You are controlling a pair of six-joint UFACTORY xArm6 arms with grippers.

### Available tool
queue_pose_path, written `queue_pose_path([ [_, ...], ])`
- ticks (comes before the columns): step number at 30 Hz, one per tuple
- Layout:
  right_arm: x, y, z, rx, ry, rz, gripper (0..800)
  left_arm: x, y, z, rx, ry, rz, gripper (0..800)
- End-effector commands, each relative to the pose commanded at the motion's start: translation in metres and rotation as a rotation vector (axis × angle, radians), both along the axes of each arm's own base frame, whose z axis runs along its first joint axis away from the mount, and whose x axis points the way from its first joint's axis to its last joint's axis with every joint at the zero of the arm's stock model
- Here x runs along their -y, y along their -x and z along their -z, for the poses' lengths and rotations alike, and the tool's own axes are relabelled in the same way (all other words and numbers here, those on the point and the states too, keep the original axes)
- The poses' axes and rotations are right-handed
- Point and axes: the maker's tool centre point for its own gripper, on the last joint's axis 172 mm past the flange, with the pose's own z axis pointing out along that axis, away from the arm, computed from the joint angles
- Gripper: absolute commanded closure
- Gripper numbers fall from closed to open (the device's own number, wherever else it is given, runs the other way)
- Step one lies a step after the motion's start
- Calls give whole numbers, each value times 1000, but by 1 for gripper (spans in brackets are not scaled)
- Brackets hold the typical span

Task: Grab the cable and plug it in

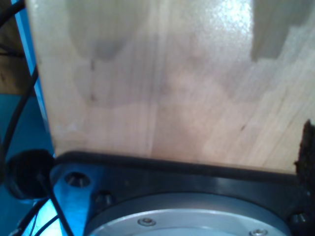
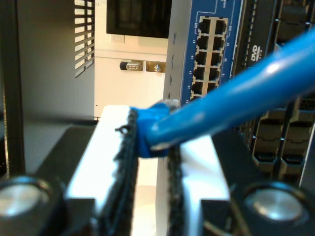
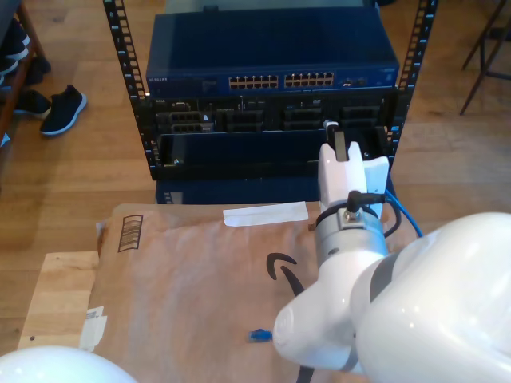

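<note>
Big white arm shells (image 3: 447,303) are seen nearest in the exterior view, cut off at the near edge. On the brown cardboard (image 3: 192,279) a black smile mark is printed. 1 blue plug (image 3: 259,335) of the cable lies on it, near the arm. The small white writing on the blue switch (image 3: 271,56) cannot be read.

In the second wrist view, "DVD" is seen on a black unit (image 2: 258,54). My second gripper (image 2: 152,147) is closed narrowly on the cable (image 2: 236,105), right behind its plug, close before the switch ports (image 2: 209,54).

My first gripper cannot be judged; pale wood (image 1: 172,78) is seen in its view.
</note>
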Motion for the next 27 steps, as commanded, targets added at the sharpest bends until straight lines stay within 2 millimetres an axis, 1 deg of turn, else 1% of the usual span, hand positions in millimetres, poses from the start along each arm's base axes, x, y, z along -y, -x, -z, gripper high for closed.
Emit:
queue_pose_path([
  [2,4,-10,10,-9,3,20,800,0,0,0,0,0,-2,0],
  [4,12,-20,8,1,-36,45,800,0,0,0,0,0,-2,0],
  [6,14,-27,15,-2,-56,56,800,0,0,0,0,0,-2,0],
  [7,12,-29,21,-8,-57,54,800,0,0,0,0,0,-2,0],
  [10,8,-35,29,-1,-82,33,800,0,0,0,0,0,-2,0],
  [13,-12,-42,40,5,-104,-28,800,0,0,0,0,0,-2,0],
  [15,-4,-51,36,39,-108,-5,800,0,0,0,0,0,-2,0],
  [18,-5,-67,38,60,-117,10,800,0,0,0,0,0,-2,0],
  [20,3,-77,40,69,-120,32,800,0,0,0,0,0,-2,0],
  [22,-1,-83,45,74,-119,32,800,0,0,0,0,0,0,0],
  [27,13,-99,47,91,-126,65,800,0,0,0,0,0,-2,0],
])
